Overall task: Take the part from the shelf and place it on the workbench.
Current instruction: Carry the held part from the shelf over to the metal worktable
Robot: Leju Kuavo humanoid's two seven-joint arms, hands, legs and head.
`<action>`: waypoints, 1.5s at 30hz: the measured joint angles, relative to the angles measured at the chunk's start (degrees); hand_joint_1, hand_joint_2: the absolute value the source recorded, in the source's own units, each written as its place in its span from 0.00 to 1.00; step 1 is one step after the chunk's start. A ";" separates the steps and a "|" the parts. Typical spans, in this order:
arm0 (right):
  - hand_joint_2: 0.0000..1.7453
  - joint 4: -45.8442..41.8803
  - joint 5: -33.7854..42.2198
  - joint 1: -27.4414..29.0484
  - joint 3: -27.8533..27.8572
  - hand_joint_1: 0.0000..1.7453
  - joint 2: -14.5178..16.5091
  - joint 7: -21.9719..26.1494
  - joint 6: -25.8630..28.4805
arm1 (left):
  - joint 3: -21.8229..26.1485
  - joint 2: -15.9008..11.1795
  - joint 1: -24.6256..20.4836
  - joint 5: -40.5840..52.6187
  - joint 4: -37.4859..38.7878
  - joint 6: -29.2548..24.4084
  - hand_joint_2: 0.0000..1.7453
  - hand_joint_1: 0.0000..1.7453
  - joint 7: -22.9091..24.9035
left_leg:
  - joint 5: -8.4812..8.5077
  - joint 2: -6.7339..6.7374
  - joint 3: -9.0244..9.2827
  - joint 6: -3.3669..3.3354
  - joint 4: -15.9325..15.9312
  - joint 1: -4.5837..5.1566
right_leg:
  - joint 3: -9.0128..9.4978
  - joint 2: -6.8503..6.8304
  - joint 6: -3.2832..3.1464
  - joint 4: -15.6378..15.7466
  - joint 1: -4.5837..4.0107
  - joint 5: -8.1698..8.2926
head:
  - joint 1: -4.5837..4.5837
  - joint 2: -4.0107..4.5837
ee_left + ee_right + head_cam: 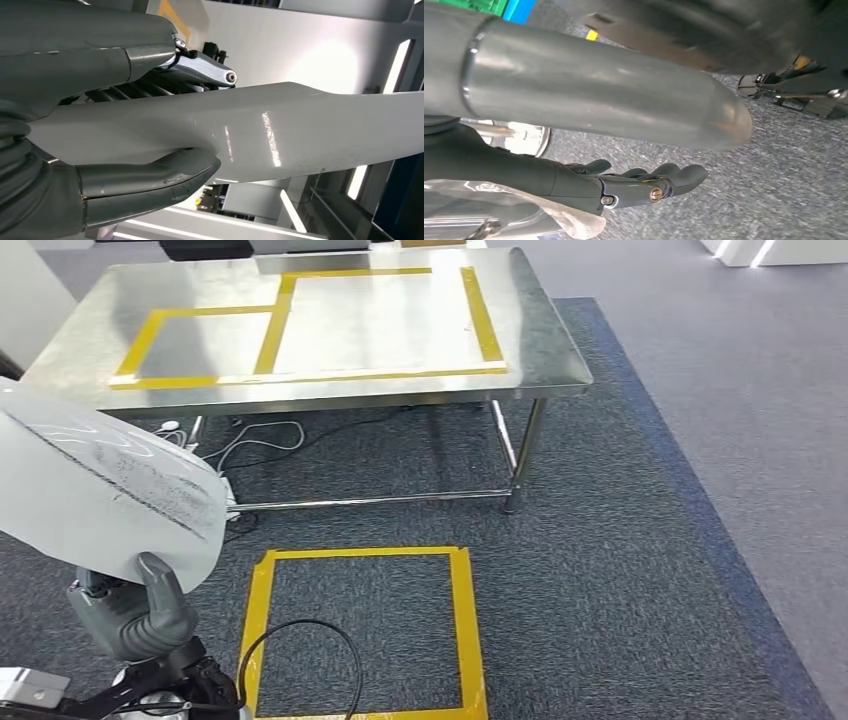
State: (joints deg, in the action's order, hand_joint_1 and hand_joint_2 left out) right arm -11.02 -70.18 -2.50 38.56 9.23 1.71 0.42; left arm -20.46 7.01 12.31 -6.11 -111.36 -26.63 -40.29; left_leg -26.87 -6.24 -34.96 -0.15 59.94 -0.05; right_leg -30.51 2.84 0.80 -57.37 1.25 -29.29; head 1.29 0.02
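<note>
The stainless-steel worktop [330,330] spans from ten to one o'clock in the head view, its near edge facing the robot and its surface marked with yellow tape rectangles [300,320]. Between robot and worktop lies open dark grey carpet [600,570] bearing a yellow tape square [362,632] at six o'clock. The large white curved panel part [100,490], smooth, glossy and streaked with dark scuffs, sits at eight o'clock, off the worktop, pinched by the left hand [135,615] between thumb and fingers. The right hand [634,185] hangs above carpet, fingers loosely apart, holding nothing. White cables [250,440] trail beneath the worktop.
</note>
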 joint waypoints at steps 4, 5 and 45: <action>0.00 0.00 0.00 0.32 0.00 0.00 0.02 0.04 -0.21 | -0.03 -0.18 -0.28 0.01 0.01 -0.11 1.00 1.00 -0.01 | -6.14 5.21 -5.80 0.87 12.73 -0.10 | 0.39 -3.85 -0.71 0.24 -0.14 -0.22 | 0.57 0.00; 0.00 0.00 0.00 0.39 0.00 0.00 0.00 0.03 -0.22 | -0.02 -0.21 -0.24 0.01 0.01 -0.13 1.00 1.00 -0.01 | -6.33 5.45 -6.55 0.96 14.45 -0.19 | 0.45 -4.81 -0.73 0.23 -0.18 -0.33 | 0.58 0.00; 0.00 0.03 1.11 -0.22 0.36 0.00 -0.12 2.07 0.06 | 0.07 -0.34 0.10 0.43 -0.19 0.16 1.00 1.00 0.01 | -0.02 5.97 1.87 -1.65 -1.72 0.29 | 0.02 -3.10 0.69 -0.54 -0.92 -1.32 | 0.10 0.00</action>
State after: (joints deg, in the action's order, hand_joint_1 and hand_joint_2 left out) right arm -10.98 -69.07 -2.72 38.91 9.11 3.77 0.48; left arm -20.39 6.66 12.41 -5.68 -111.55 -26.46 -40.28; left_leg -26.89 -0.27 -33.09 -1.80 58.22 0.24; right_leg -30.49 -0.26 1.48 -57.91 0.33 -30.61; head 1.39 0.02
